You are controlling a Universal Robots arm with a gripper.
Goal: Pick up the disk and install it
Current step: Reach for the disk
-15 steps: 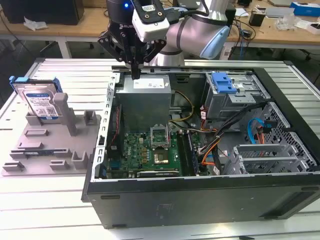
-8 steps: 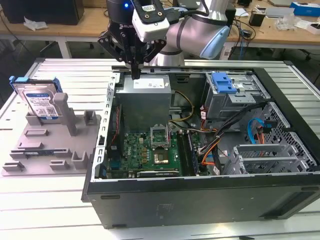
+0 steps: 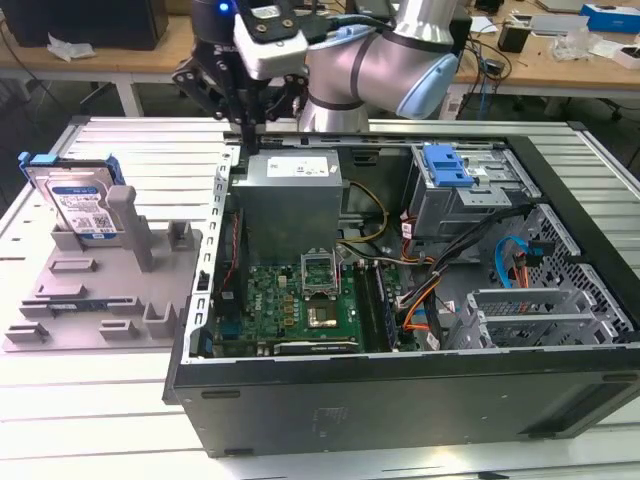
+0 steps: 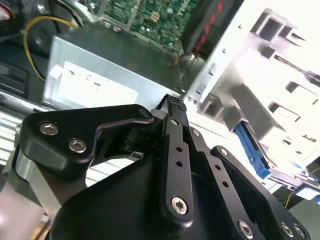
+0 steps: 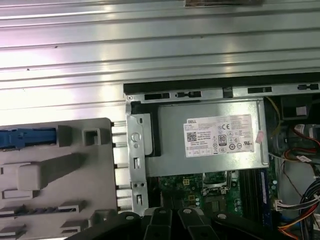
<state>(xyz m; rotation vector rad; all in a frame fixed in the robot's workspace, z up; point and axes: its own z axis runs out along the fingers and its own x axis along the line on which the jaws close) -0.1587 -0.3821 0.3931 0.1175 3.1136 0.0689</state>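
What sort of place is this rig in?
Probably a robotics or computer-assembly lab: an open desktop tower on a slatted metal table, the disk in a grey fixture, cluttered workbenches behind.

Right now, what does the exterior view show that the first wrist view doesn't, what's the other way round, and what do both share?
The exterior view adds the arm, the drive cage with its blue latch tab, and the labelled face of the disk, upright in the grey fixture. The first wrist view adds a straight-down look at the disk's blue top edge in that fixture. Both share the disk, the fixture, the claw over the case edge, the labelled grey box and the green motherboard.
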